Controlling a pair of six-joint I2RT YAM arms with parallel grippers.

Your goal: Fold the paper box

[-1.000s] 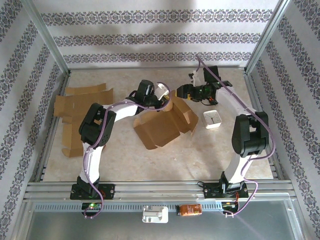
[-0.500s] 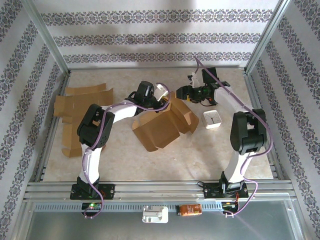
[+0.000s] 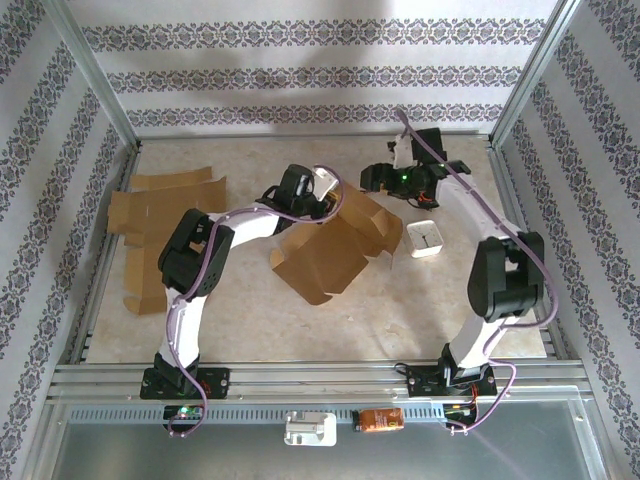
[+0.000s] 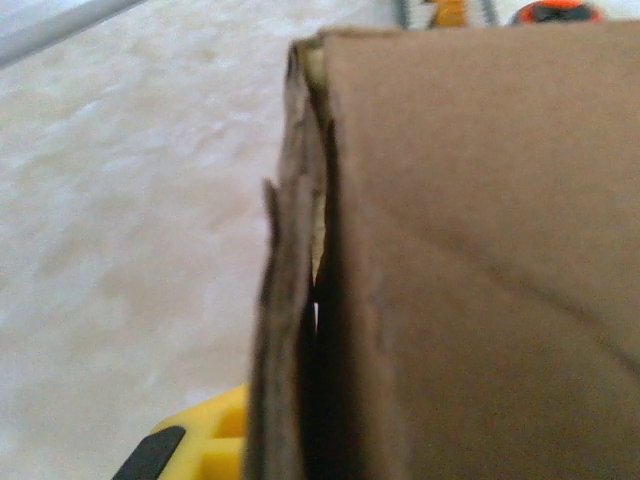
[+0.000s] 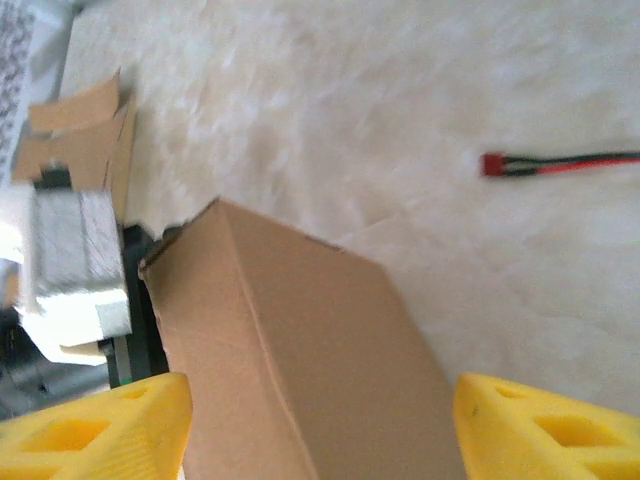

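left gripper point(image 3: 322, 198) clamped tight, seemingly pinching the paper box point(image 3: 325, 255) by its edge; right gripper point(image 5: 320, 410) spread wide, fingers point(image 5: 100, 425) clear of the box.

pale marbled table point(image 3: 420, 310): stone-look, smooth, faint sheen. brown cardboard box point(image 3: 325, 255): matt paperboard, smooth faces, cut edge fibrous and ragged. flat brown cardboard sheets point(image 3: 150, 215) at the table's left edge: same matt finish. right gripper point(image 5: 322, 400) fingers point(image 5: 100, 425): yellow plastic, matt, moulded hollows. grey metal rails point(image 3: 320, 375) along the near edge: brushed, dull shine.
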